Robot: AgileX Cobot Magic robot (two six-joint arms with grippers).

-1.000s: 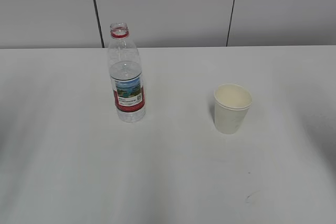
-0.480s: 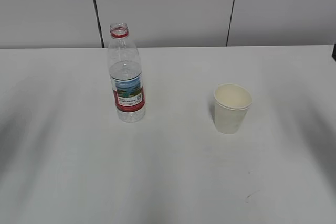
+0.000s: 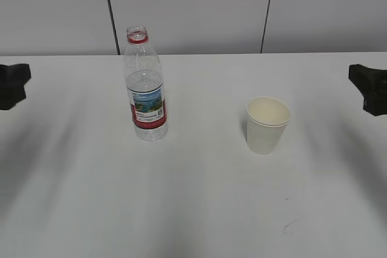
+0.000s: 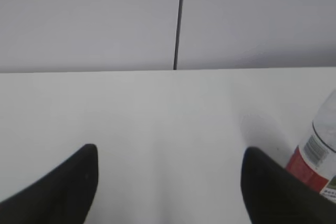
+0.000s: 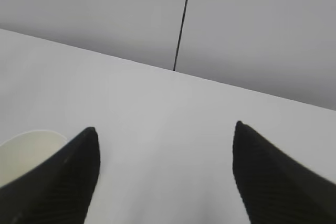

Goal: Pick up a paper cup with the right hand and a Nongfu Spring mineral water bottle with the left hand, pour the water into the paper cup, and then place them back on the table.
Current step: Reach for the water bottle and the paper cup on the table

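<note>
A tall clear plastic bottle with a red neck ring and a red-white landscape label (image 3: 145,86) stood uncapped and upright on the large plain white tabletop (image 3: 193,209), left of centre and nearer the far edge, partly filled with clear water (image 3: 144,83). A small cream-white tapered paper cup (image 3: 267,124) stood upright, well apart to its right. The exterior view showed only a black tip of the left gripper (image 3: 12,86) at the tabletop's left edge and of the right gripper (image 3: 370,87) at its right edge, neither touching anything. The left wrist view showed that gripper's jaws (image 4: 168,182) spread wide over bare tabletop, the bottle's label just beside its right finger. The right wrist view showed its jaws (image 5: 163,177) likewise parted and empty, the cup's rim partly hidden behind the left finger.
</note>
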